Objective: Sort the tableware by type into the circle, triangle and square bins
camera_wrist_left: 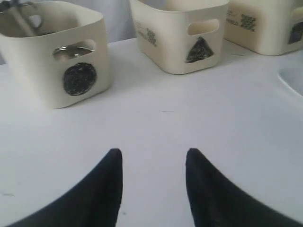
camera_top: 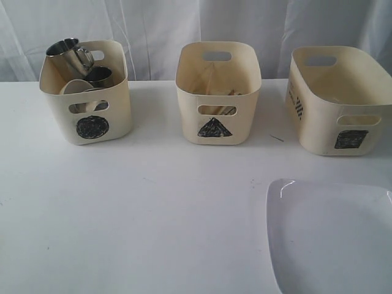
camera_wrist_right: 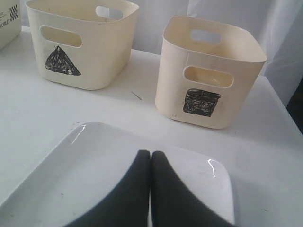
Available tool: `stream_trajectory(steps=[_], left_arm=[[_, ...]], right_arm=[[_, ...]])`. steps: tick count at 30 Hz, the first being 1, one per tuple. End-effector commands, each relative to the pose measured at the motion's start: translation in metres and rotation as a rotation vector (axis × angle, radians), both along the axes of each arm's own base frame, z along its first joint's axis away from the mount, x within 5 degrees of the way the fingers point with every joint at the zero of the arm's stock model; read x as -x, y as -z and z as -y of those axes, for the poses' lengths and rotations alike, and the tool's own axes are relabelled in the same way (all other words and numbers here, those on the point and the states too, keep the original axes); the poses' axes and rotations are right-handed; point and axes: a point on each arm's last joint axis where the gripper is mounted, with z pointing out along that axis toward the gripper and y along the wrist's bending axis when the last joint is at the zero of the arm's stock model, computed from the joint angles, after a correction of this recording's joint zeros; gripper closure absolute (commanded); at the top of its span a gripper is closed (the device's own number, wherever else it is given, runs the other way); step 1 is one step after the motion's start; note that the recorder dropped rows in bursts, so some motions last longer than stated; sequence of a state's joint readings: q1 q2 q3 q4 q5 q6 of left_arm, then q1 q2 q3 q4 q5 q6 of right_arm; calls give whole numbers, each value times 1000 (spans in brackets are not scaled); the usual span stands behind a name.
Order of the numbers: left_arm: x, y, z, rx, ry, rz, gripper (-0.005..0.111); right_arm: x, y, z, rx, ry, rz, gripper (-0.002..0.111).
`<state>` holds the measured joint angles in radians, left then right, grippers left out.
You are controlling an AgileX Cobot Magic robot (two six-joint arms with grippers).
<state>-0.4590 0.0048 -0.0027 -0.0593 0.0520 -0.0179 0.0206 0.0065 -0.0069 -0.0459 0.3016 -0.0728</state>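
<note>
Three cream bins stand in a row at the back. The circle bin on the left holds steel mugs and a small white bowl. Wooden chopsticks lie in the triangle bin. On the right stands the square bin. A large white plate lies flat at the front right. My left gripper is open over bare table. My right gripper is shut above the plate, holding nothing. Neither arm shows in the exterior view.
A white table carries everything, with a white curtain behind the bins. A small dark mark lies between the triangle and square bins.
</note>
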Motion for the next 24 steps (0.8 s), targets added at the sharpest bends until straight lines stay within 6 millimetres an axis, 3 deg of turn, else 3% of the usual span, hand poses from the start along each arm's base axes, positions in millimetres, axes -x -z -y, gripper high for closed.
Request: stream_trajectory(steps=[1, 9, 24], left_arm=[[-5, 1, -11, 13, -221, -4, 59], [-7, 1, -26, 13, -479, -3, 59], [-7, 1, -26, 13, -494, -2, 59]], right_arm=[[0, 1, 0, 2, -3, 8, 108], [0, 1, 0, 2, -3, 8, 108], [0, 1, 0, 13, -3, 11, 108]])
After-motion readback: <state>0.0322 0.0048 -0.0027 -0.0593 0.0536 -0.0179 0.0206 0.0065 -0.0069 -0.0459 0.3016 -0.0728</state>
